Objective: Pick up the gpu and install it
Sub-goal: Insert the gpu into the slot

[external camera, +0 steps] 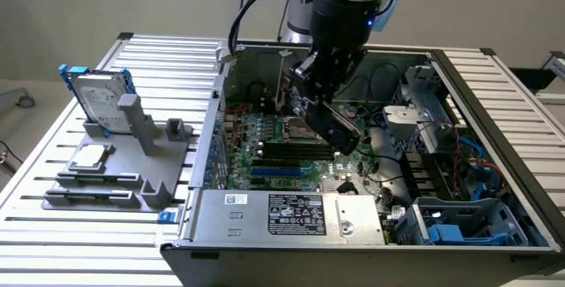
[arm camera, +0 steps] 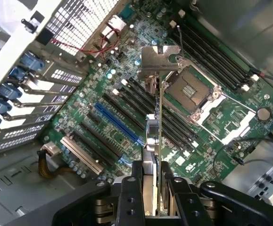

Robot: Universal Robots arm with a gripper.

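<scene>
exterior view: the gripper (external camera: 313,85) hangs inside the open computer case (external camera: 212,102), above the middle of the motherboard (external camera: 264,143). its fingers are clamped on the gpu (external camera: 337,131), a dark flat card that is clear of the board, not seated in it. the card's long axis slopes down from the fingers toward the case's near edge and the exterior view's right. its lower end hovers over the black slots just beside the cpu socket (external camera: 296,127). the blue slot (external camera: 275,170) lies nearer the near edge of the board, a little apart from the card's low end.

wrist view: the gripper (arm camera: 151,181) has its two fingers (arm camera: 129,188) pressed on either face of the gpu (arm camera: 154,129), which is seen edge-on. the card runs straight out from the fingers to its metal bracket (arm camera: 156,61) at the far end. under it the motherboard (arm camera: 101,87) shows the cpu socket (arm camera: 191,89) on one side of the card and the blue slot (arm camera: 115,123) on the other. the card's edge crosses the slot lines at an angle instead of running along them, so by my reading it is neither lined up with the blue slot nor directly over it.
</scene>
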